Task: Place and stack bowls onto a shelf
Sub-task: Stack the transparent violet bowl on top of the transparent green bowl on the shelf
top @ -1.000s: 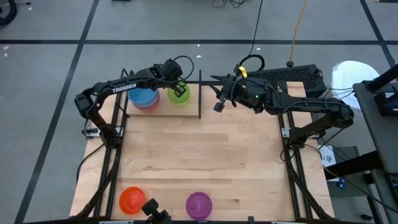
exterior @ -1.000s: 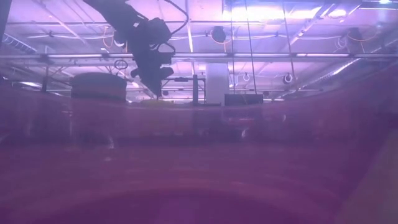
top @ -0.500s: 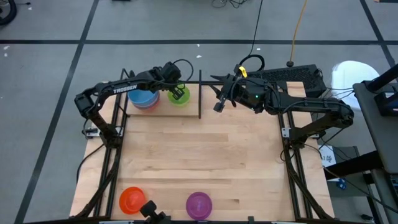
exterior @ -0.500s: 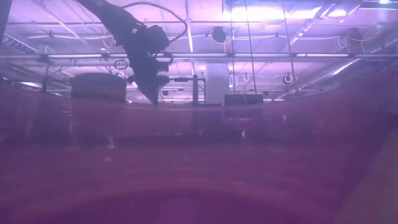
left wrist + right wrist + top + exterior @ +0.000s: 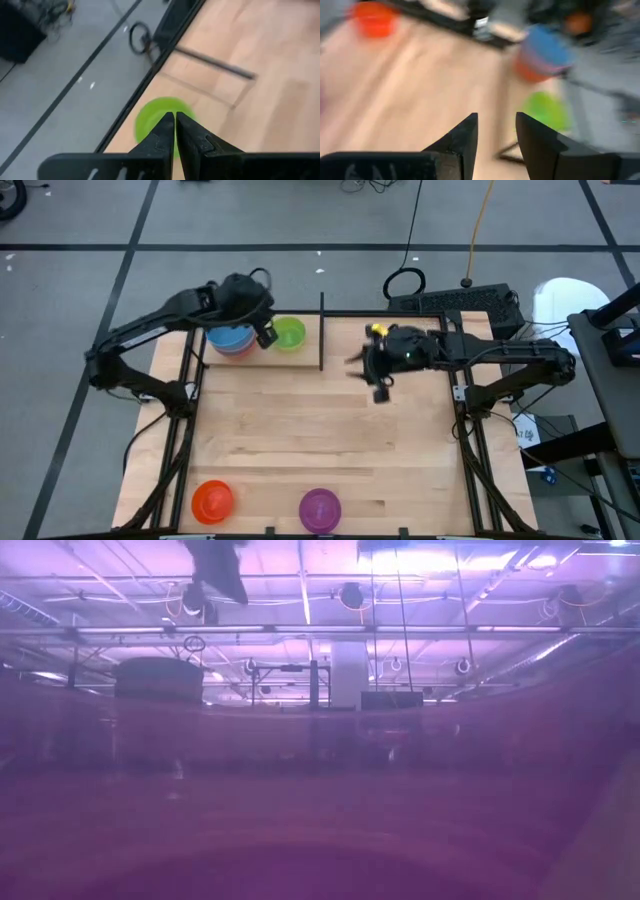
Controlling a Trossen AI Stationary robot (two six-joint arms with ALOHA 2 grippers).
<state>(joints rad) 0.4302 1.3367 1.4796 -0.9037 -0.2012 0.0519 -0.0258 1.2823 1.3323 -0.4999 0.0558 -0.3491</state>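
the shelf (image 5: 305,350) is lying along the far edge of the table (image 5: 320,440), with its black divider (image 5: 321,330) standing upright. left of the divider a stack of bowls (image 5: 230,340) is sitting on the shelf, a blue bowl nested on top and a red one showing beneath it, and a green bowl (image 5: 289,333) is standing alone just beside the stack, with nothing seen inside it. the left claw (image 5: 266,336) is being held above the gap between the stack and the green bowl, its fingers nearly pressed together and pinching nothing. the right claw (image 5: 381,392) is being held over bare table right of the divider, spread and empty. an orange bowl (image 5: 212,500) and a purple bowl (image 5: 320,507) are sitting apart at the near edge.
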